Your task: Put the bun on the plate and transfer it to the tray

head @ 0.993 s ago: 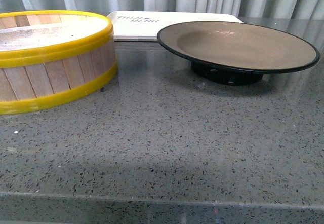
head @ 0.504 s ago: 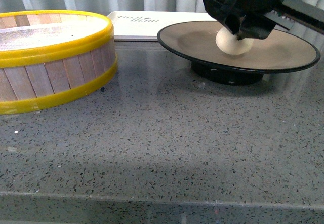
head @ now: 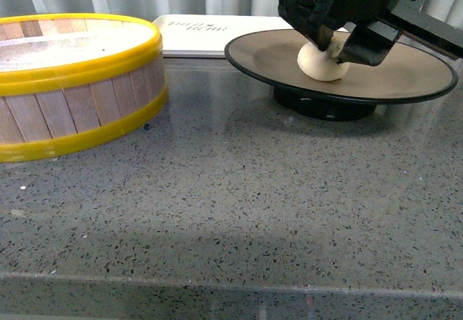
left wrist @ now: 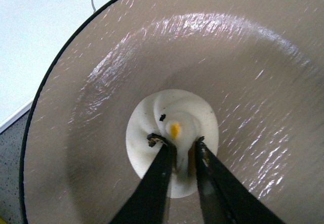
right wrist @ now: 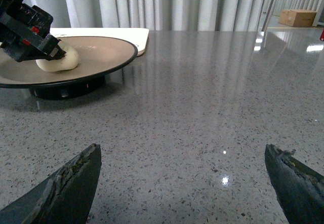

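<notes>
The white bun rests on the tan plate with the black rim, right of centre in the front view. My left gripper comes down from above and is shut on the bun's pleated top. The left wrist view shows both black fingers pinching the bun near the middle of the plate. The cream tray lies behind the plate. My right gripper hangs open over bare counter, well away from the plate and the bun.
A round wooden steamer basket with yellow rims stands at the left. The grey speckled counter stretches in front. Pleated curtains hang at the back. A corner of the tray shows beside the plate in the left wrist view.
Earlier the bun hung at the top edge. The left gripper came down with it, and the bun now sits on the plate, a little further left than half a second ago.
</notes>
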